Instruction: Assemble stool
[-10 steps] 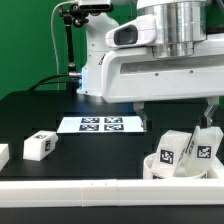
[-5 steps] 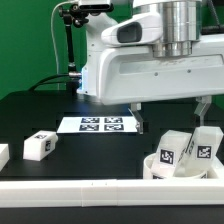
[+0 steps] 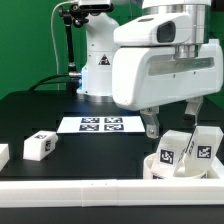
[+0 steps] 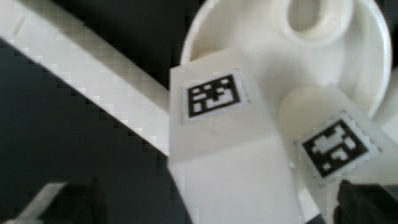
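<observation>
Hovering above the parts at the exterior view's right, the gripper (image 3: 172, 118) is standing w/ jaws spread wide and nothing between them; just below it a leg (image 3: 168, 150) and a second leg (image 3: 206, 148) are leaning close together against the round seat (image 3: 150, 167), right beside the front border rail (image 3: 90, 190); a loose leg (image 3: 40, 146) is lying well apart toward the exterior view's left on the black table (image 3: 35, 110); the marker board (image 3: 102, 124) is lying flat behind, approx. mid-table.

Handling, as a judgement: the parts are looking like stiff, light, smooth plastic, prob. a bit slippery; a leg is best taken across two opposite flat faces, mid-body; the seat is looking too broad for a straight pinch, so its rim is the likelier hold.

Wrist view: the seat is showing as a thick white disc w/ a round recess (image 4: 320, 15); both blocky white legs are overlapping it, each carrying a black-and-white square tag (image 4: 214, 95); whether they are resting on it or only against it, can't tell; the rail is running diagonally alongside; the fingertips are not showing clearly here.
</observation>
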Robot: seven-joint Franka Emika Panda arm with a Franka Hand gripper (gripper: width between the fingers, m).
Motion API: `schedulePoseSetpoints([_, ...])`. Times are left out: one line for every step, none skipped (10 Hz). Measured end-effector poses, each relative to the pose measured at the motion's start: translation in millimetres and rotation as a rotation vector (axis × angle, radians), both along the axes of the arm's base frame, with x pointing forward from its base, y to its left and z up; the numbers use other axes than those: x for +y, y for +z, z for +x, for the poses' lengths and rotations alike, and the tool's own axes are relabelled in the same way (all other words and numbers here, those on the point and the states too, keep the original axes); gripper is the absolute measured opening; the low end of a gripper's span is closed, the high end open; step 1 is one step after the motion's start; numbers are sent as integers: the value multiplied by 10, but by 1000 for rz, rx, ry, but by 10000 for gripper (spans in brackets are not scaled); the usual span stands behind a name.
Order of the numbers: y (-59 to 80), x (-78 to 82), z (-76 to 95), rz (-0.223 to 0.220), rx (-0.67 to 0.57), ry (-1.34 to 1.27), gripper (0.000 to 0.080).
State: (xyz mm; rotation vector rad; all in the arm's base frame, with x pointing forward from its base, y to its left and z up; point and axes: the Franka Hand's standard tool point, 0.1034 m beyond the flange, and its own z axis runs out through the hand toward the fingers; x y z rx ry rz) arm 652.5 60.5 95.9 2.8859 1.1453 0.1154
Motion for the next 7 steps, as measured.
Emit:
schedulePoseSetpoints([-16, -18, -2, -15, 1, 60, 649])
schedulePoseSetpoints([-43, -39, 3, -28, -4, 117, 649])
schedulePoseSetpoints([-99, -83, -18, -38, 2, 145, 649])
schedulePoseSetpoints([-122, -98, -26, -39, 5, 134, 649])
schedulePoseSetpoints([-131, -98, -31, -39, 6, 128, 649])
schedulePoseSetpoints([-135, -99, -33, -38, 7, 120, 649])
schedulePoseSetpoints([-138, -102, -34, -38, 8, 118, 480])
